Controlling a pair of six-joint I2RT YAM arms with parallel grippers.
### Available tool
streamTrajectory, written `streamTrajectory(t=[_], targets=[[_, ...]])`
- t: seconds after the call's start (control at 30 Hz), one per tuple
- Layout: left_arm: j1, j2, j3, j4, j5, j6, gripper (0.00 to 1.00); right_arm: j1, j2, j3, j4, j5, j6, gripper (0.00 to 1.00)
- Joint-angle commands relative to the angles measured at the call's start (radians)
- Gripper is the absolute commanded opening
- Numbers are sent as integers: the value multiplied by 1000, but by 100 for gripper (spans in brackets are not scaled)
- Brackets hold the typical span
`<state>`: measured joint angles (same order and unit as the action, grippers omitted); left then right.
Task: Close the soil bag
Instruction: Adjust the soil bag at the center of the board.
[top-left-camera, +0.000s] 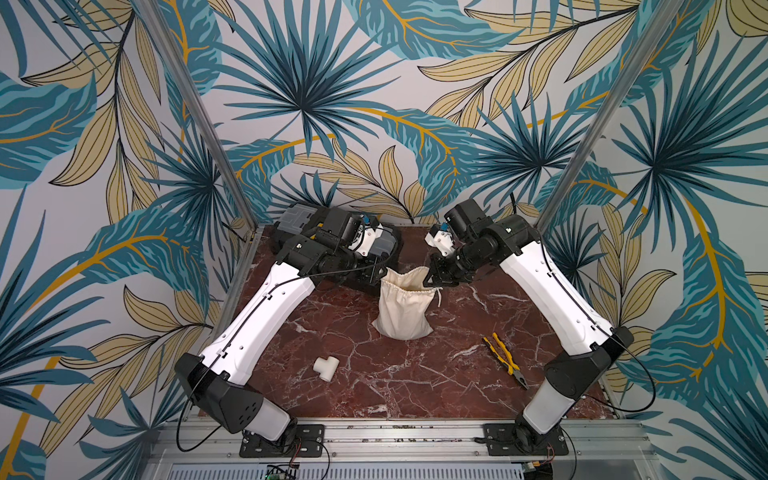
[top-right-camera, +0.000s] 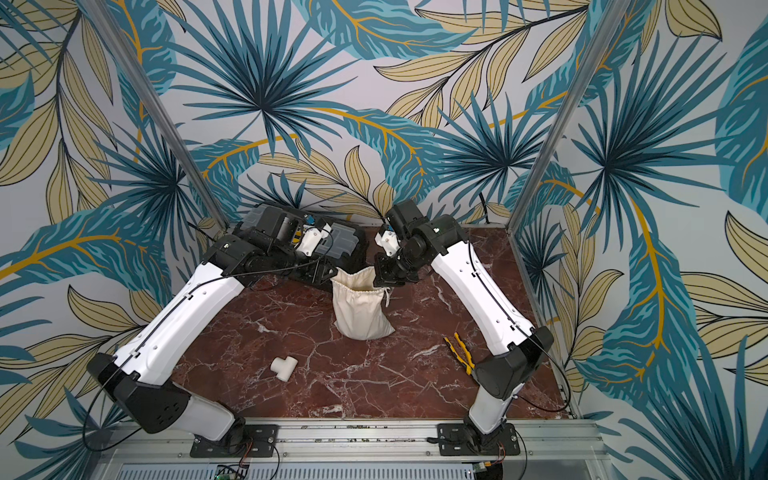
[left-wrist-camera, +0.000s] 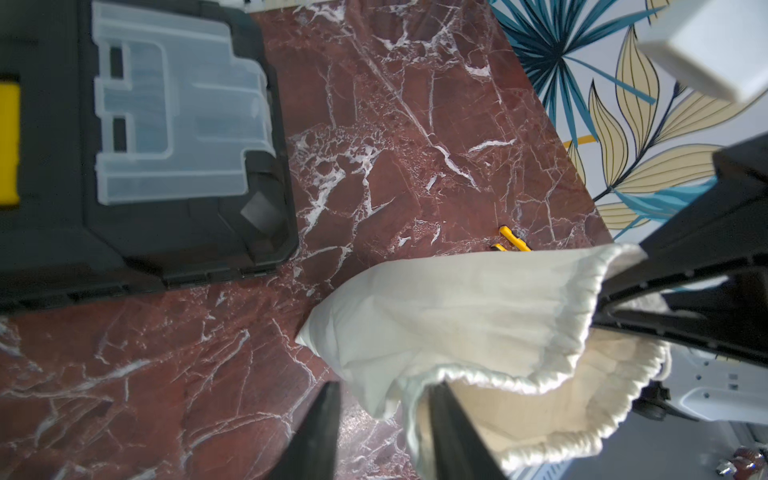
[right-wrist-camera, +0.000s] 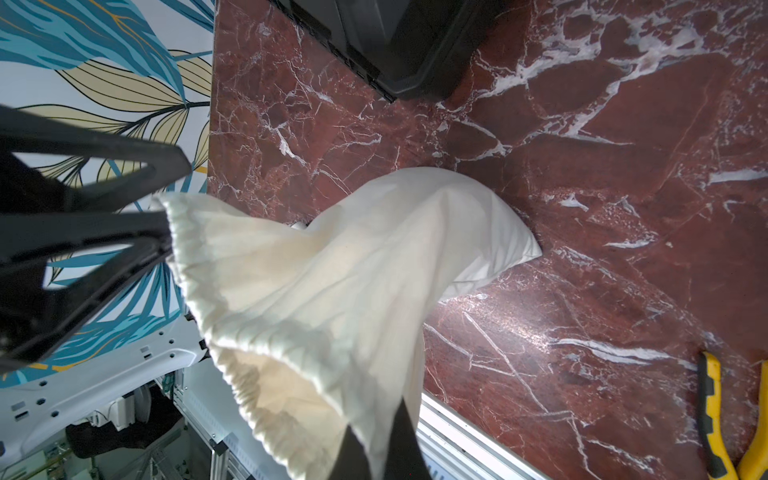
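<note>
Red marble table (top-left-camera: 374, 374), soil bag (top-left-camera: 403, 311) upright, R claw (top-left-camera: 430, 284) shut on hem (top-left-camera: 409, 291), L claw (left-wrist-camera: 384, 390) part-open, touching hem

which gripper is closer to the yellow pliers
Right. The right gripper pinches the soil bag at its rim on the side toward the yellow pliers; the left gripper is open at the opposite rim, farther away.

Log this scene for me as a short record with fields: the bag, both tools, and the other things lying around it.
bag: cream cloth, standing upright, mouth open
left tool: open, astride the hem
right tool: shut on the hem's opposite side
toolbox: black, behind the bag
pliers: yellow handles, lying flat on the robot's right side
pipe fitting: white, in front of the bag, on the robot's left side
</note>
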<state>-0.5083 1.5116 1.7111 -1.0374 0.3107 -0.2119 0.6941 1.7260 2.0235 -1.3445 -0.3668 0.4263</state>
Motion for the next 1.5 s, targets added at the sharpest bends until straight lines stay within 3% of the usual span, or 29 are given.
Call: streamTrajectory(t=[0.0, 0.2, 0.33, 0.5, 0.6, 0.93, 1.13, 1.47], targets=[[-15, -27, -13, 83, 100, 142, 61, 4, -12, 18, -18, -3, -17, 0], [-25, -47, -17, 90, 202, 427, 70, 5, 16, 50, -18, 1, -45, 0], [-25, -12, 20, 6, 211, 552, 68, 5, 20, 54, -17, 3, -55, 0], [-25, -7, 26, -28, 161, 625, 63, 5, 25, 61, -17, -2, -61, 0], [-24, 6, 27, -15, 153, 617, 59, 5, 28, 66, -17, -9, -67, 0], [-25, 90, 113, 36, 133, 520, 29, 5, 21, 51, -19, -15, -68, 4], [-24, 75, 104, 12, 93, 491, 6, 5, 4, 34, -19, -8, -38, 24], [-25, 105, 155, -60, -15, 315, 2, 12, -53, -44, -19, -18, 33, 28]])
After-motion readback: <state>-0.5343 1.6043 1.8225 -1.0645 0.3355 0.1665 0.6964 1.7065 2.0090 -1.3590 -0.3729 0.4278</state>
